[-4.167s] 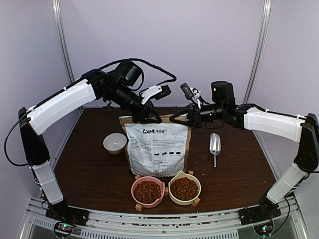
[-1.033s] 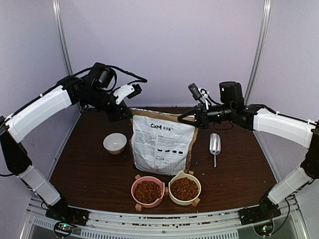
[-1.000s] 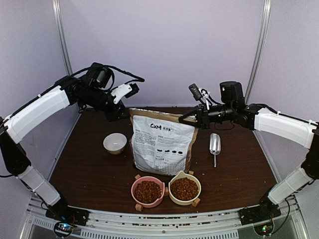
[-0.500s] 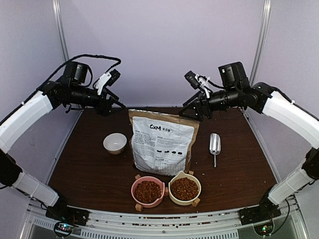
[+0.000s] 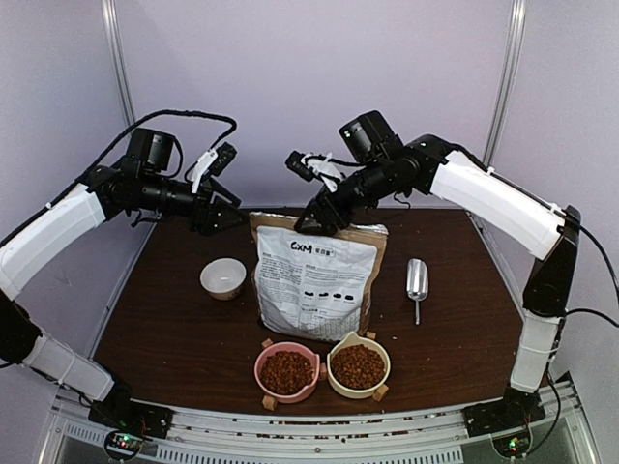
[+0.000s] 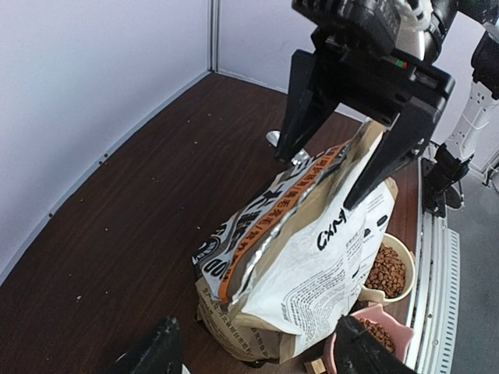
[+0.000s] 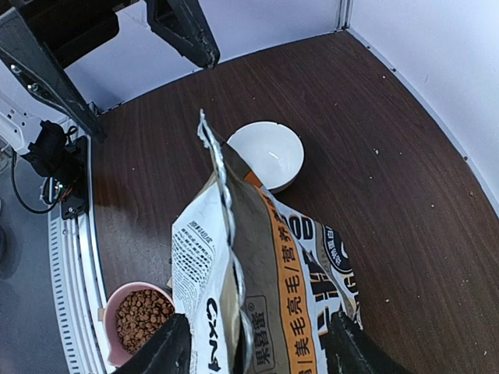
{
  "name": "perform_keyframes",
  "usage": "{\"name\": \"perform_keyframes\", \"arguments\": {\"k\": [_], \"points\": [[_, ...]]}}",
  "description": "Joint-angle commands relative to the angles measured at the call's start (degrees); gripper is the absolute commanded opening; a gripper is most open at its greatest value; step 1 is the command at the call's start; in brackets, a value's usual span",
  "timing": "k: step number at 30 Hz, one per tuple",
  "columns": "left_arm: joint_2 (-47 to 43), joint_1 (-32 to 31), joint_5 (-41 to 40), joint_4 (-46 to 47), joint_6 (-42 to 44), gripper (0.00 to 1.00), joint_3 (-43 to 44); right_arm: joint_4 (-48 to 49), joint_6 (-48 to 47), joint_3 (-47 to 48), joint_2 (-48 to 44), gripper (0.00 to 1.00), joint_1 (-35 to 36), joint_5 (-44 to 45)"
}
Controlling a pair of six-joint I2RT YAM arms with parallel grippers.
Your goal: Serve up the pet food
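Observation:
The pet food fills the pink bowl (image 5: 286,371) and the cream bowl (image 5: 358,366) at the front. The brown-and-white bag (image 5: 314,282) stands upright behind them, its top edge pinched flat. My right gripper (image 5: 324,220) hangs over the middle of that top edge. In the right wrist view it (image 7: 253,354) is open, a finger on each side of the bag (image 7: 257,304), and I see no contact. My left gripper (image 5: 224,217) is off the bag's upper left corner. In its own view it (image 6: 261,358) is open and empty, facing the bag (image 6: 312,257).
A white empty bowl (image 5: 222,277) sits left of the bag. A metal scoop (image 5: 416,280) lies to its right. The table's back wall is close behind both arms.
Both grippers have opened and let go of the bag's top edge. The right arm swung left to the middle of the bag's top. The left gripper drew back to the left.

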Motion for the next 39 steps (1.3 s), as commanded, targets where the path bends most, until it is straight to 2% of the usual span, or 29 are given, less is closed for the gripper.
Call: {"name": "perform_keyframes", "arguments": {"k": [1,4,7,15,16,23,35,37,39], "points": [[-1.7,0.1,2.3,3.8,-0.9,0.69,-0.6,-5.8,-2.1,6.3,3.0,0.59,1.3,1.2],[-2.1,0.1,2.2,3.8,-1.0,0.69,-0.8,-6.8,-2.5,8.2,4.7,0.56,1.9,0.3],[-2.5,0.1,1.6,4.0,-1.1,0.69,-0.9,-7.4,-2.7,8.7,5.5,0.48,2.2,0.3],[-2.4,0.1,1.6,4.9,-0.1,0.69,-2.1,-5.7,-1.7,8.5,4.9,0.03,2.4,0.8],[-2.2,0.1,2.0,4.9,0.5,0.69,-2.2,-5.4,-1.6,8.5,4.6,0.00,2.4,0.5],[-0.7,-1.2,4.5,5.6,5.5,0.69,-2.7,-3.6,-2.3,7.3,1.5,0.00,2.4,-4.8],[5.1,-5.4,6.0,5.6,7.5,0.70,-0.2,2.0,-2.2,0.4,-4.7,0.00,1.3,-14.8],[6.6,-5.6,8.0,5.7,6.7,0.65,0.5,2.3,-2.1,-0.3,-4.8,0.00,1.2,-15.2],[7.9,-6.1,9.8,5.8,5.9,0.51,1.3,2.5,-2.0,-0.8,-4.7,0.00,1.2,-15.6]]}}
